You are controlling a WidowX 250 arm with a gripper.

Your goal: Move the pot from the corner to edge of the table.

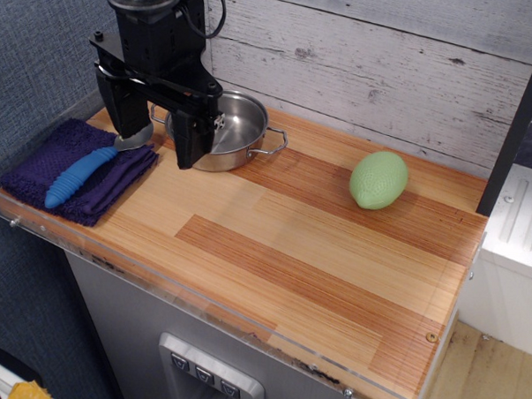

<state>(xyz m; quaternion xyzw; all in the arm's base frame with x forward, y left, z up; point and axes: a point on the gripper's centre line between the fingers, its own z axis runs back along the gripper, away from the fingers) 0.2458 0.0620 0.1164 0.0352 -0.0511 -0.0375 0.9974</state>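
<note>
**Me:** Pot (234,127) sits at the far left corner of the bench (290,254), close to the back wall, one wire loop handle pointing right and the other mostly hidden behind my arm.

**Partner:** And your pincer?

**Me:** My pincer (158,142) hangs at the pot's left side with its two fingers spread apart, holding nothing. The right finger stands in front of the pot's near-left rim; I cannot tell whether it touches the steel.

**Partner:** What is around it?

**Me:** A folded purple cloth (82,169) lies just left of the pot, with a blue-handled spoon (86,174) on it. A green ball (379,180) rests well to the right.

**Partner:** How would you take it well?

**Me:** I judge the rim the best hold: one finger inside the bowl, one outside, closed squarely on the wall, not on the thin handle. The steel is slick, so I would close firmly and lift only enough to clear the wood, or slide it. I would keep away from the spoon's bowl and steer toward the near edge, stopping short of the clear rim.
</note>
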